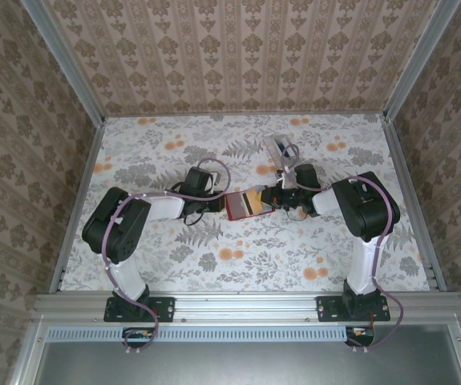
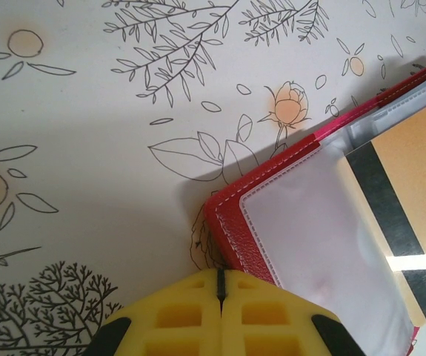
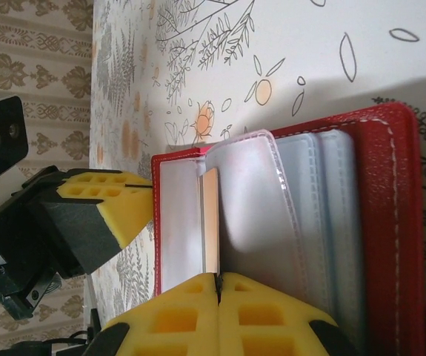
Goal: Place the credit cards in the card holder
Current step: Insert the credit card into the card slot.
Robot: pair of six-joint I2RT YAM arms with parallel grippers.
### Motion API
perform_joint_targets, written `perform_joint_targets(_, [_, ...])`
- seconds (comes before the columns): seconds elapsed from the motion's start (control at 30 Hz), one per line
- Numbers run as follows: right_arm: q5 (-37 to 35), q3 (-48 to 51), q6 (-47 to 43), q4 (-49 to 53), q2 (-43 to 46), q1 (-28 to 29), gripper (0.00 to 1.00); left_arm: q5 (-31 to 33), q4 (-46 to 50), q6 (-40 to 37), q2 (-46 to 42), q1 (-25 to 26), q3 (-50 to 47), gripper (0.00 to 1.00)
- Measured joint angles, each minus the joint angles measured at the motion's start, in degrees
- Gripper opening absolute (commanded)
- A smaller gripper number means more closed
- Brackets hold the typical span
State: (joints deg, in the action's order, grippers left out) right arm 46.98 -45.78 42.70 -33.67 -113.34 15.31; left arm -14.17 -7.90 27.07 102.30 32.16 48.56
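Observation:
The red card holder (image 1: 244,204) lies open on the floral table between both grippers. Its clear sleeves (image 3: 301,215) fan out over the red cover (image 3: 390,222). My right gripper (image 3: 218,276) is shut on a tan credit card (image 3: 210,222) that stands edge-on between a clear pocket and a lifted sleeve. From the left wrist, that card (image 2: 409,185) shows a black stripe over the sleeves. My left gripper (image 2: 220,274) is shut, and its yellow fingertips (image 3: 127,200) rest against the holder's red edge (image 2: 231,222). More pale credit cards (image 1: 278,147) lie on the table behind the right gripper.
Patterned walls (image 1: 238,56) close in the table on three sides, with metal rails (image 1: 250,305) along the near edge. Cables (image 1: 214,168) loop over both arms. Bare tablecloth (image 1: 246,261) stretches in front of the holder and at the far left (image 1: 142,140).

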Motion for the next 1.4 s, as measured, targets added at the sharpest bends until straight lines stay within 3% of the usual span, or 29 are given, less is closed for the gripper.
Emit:
perform_joint_targets(0.77, [-0.37,2.45,7.54,-8.26,-1.01,1.95,0.00,-0.02,0.63,0.37,0.13,-0.02,0.39,0.03])
perform_joint_targets(1.4, [-9.77,5.84,15.47,-17.11,-1.01,6.67,0.00,-1.25,0.61,1.49,0.59,-0.44,0.68,0.00])
